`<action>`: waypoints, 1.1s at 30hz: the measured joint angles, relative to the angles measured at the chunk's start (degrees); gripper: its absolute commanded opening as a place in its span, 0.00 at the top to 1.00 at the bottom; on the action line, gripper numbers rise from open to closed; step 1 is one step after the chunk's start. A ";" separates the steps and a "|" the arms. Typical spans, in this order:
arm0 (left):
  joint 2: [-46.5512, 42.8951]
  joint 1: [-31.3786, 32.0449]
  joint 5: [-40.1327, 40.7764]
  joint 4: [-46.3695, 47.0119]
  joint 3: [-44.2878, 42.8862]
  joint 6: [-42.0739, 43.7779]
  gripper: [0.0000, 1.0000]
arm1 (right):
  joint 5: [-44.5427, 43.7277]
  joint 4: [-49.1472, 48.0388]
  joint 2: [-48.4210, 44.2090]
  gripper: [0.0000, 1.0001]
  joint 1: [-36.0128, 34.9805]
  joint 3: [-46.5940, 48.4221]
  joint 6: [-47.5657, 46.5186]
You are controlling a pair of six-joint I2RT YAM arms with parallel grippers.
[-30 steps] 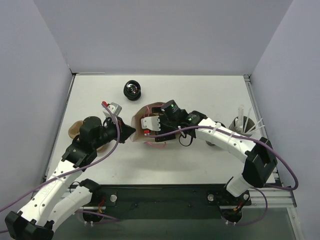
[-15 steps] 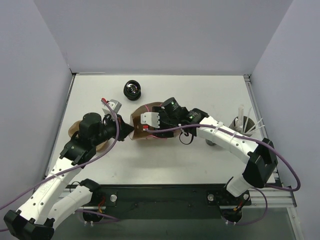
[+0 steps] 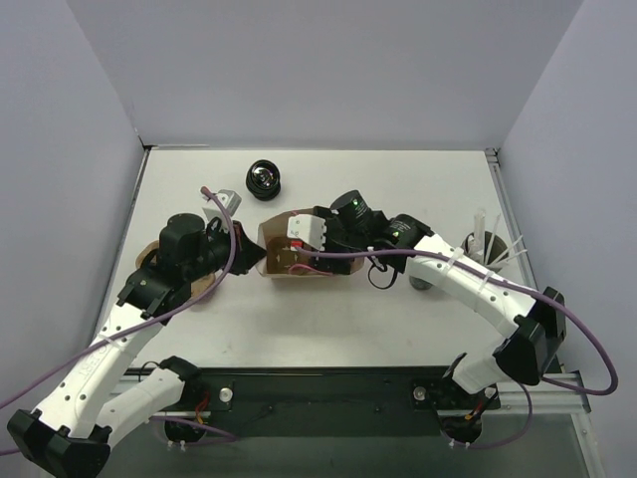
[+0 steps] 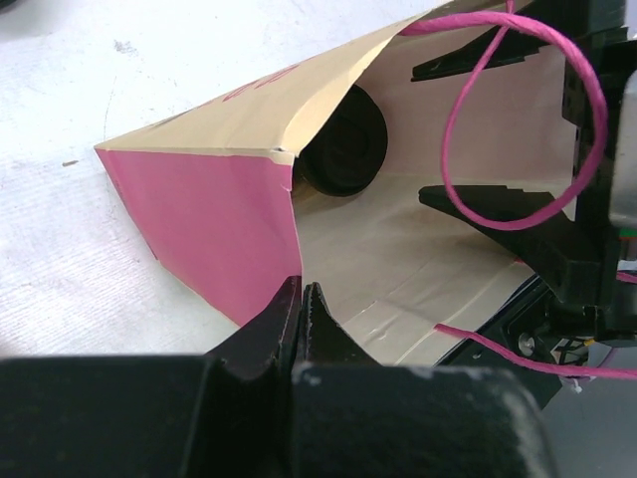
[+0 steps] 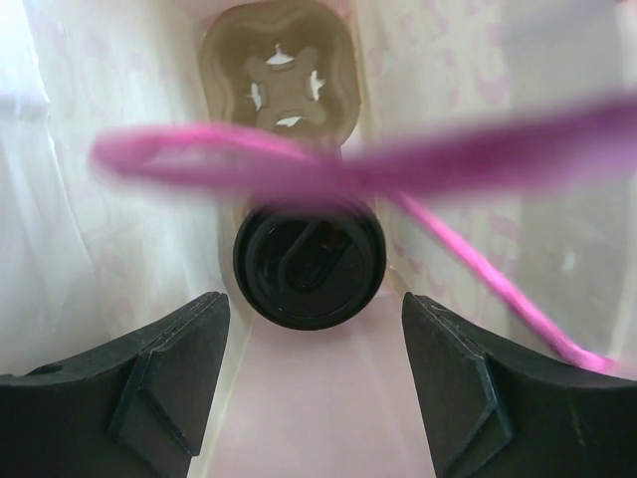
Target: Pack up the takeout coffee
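The cup [image 5: 309, 264] is inside the pink paper bag [image 4: 209, 219]. It stands upright at the bottom of the bag with its lid facing my right wrist camera. It sits in one well of the cardboard carrier [image 5: 279, 60] wedged at the bag's closed end.

The right gripper [image 5: 311, 329] has let the cup go. Its jaws are spread to either side of the cup and touch nothing. Over the last second the right wrist has backed away to the right, toward the bag's mouth. I take that as the drop being finished and the arm on its way out. The loose pink handle cord [image 4: 518, 119] loops across the mouth, so I'd watch for it snagging a finger during the retreat.

The left gripper [image 4: 301, 304] has its jaws pressed together, pinching the bag's near edge to hold the mouth open. The bag has shifted slightly with it.

Out on the table [image 3: 398, 189], well apart from the bag, sits a second cup [image 3: 264, 179]. From above it is too small for me to be sure it's lidded. If it is one of the coffees, it still has to go in.
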State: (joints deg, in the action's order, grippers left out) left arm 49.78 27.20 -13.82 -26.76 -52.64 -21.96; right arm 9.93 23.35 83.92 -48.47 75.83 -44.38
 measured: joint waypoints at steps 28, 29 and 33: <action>6.34 -0.17 4.63 -6.93 -9.05 -4.96 0.49 | -1.20 8.22 -3.56 0.37 1.18 13.05 20.61; 6.80 -0.28 4.87 -6.88 -9.75 -4.96 0.46 | -1.90 8.48 -3.63 0.37 1.18 13.68 21.44; 8.70 -0.72 6.43 -6.88 -12.76 -4.85 0.44 | -4.74 9.01 -4.15 0.39 1.20 15.39 25.05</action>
State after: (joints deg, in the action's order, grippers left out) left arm 58.48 26.48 -7.40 -33.65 -65.41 -26.81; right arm 5.19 32.36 79.77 -47.27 91.22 -19.33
